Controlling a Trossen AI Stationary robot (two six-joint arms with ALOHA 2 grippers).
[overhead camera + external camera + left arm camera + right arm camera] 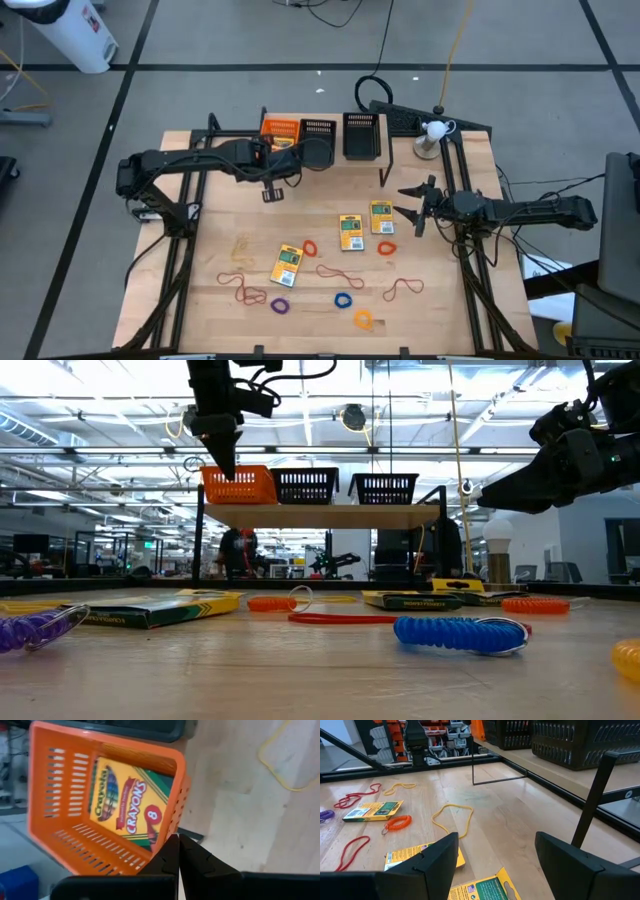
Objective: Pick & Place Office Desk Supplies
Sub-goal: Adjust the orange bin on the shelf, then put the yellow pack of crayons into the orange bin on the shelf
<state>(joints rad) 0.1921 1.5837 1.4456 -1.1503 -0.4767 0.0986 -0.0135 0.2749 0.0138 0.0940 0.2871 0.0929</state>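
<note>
Closest to me on the desk [200, 290] lie the little coil rings: a purple ring [280, 305], a blue ring [343, 300] and an orange ring [363, 320]. They look light and springy. A tool could pinch one side of a coil, but it may squash and slip.

Beside them are thin red rubber bands [245, 288]. They are floppy and lie flat on the wood, so I think they are the hardest to catch. A tool would have to press down and nip one strand.

A bit farther in are three flat crayon boxes [350, 232] with green labels, and two orange rings [386, 247] near them. The boxes look light and stiff. I would take one across its short width, at an edge, because it lies so flat.

The right tool [415, 208] hangs just beside the crayon boxes, a little above the desk. Its two fingers are spread wide and hold nothing.

Farther back, the left tool [178, 855] hangs just in front of the orange basket [45, 800] on the raised shelf [320, 515]. Its fingers are pressed together with nothing between them. A fourth crayon box [125, 802] already lies inside that basket. Two black baskets [362, 135] stand next to it.
</note>
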